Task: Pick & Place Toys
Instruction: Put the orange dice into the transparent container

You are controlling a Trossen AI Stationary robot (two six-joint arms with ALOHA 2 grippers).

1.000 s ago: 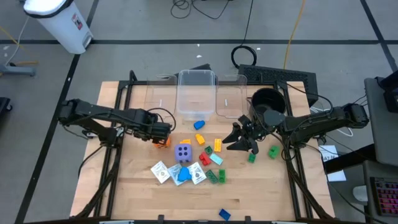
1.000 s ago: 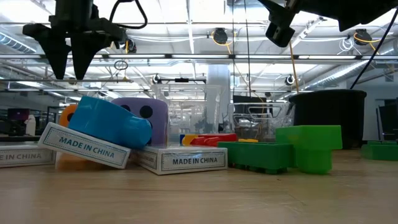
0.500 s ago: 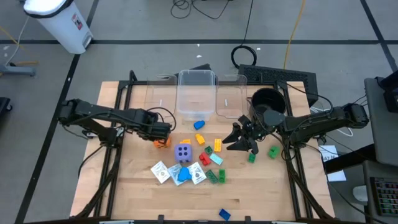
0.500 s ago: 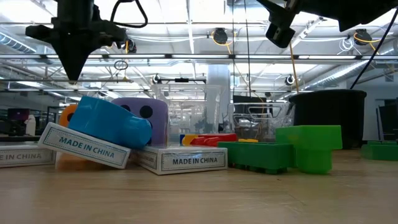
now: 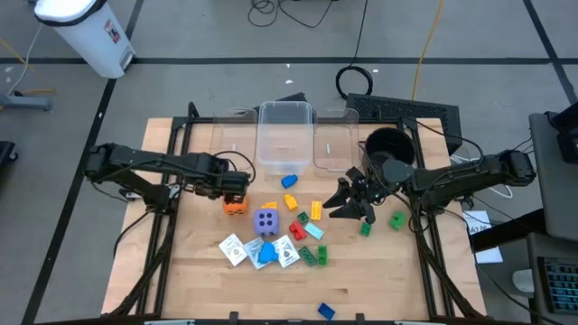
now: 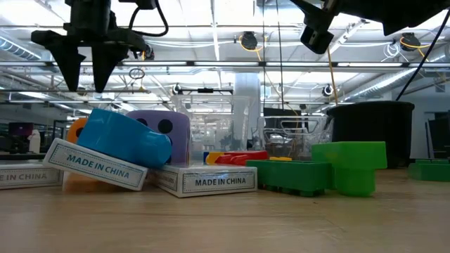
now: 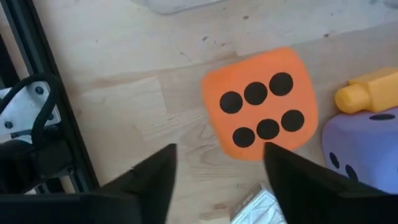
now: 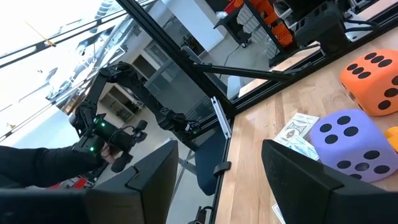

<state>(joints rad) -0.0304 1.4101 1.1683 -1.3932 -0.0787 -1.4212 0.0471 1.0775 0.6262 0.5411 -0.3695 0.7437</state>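
Note:
An orange foam die [image 7: 261,102] rests on the wood table, six dots up, next to a purple die [image 5: 265,221]. My left gripper [image 5: 233,187] hangs open over the orange die, fingers pointing down [image 6: 86,86], touching nothing. White playing cards [image 5: 233,248] and a blue piece [image 5: 266,255] lie near the purple die. Small red, yellow, green and blue bricks [image 5: 312,226] are scattered at mid-table. My right gripper [image 5: 357,200] waits open and level at the right, its fingers aimed across the toys [image 8: 217,180].
Clear plastic bins [image 5: 285,135] stand at the table's far edge, and a black pot [image 5: 388,149] stands beside them on the right. A lone blue brick [image 5: 326,311] lies near the front edge. Two green bricks [image 5: 396,219] lie below the right gripper.
My left gripper has shut its fingers in the air above the orange die and then opened them again, staying at about the same height and place. The toys have not moved.

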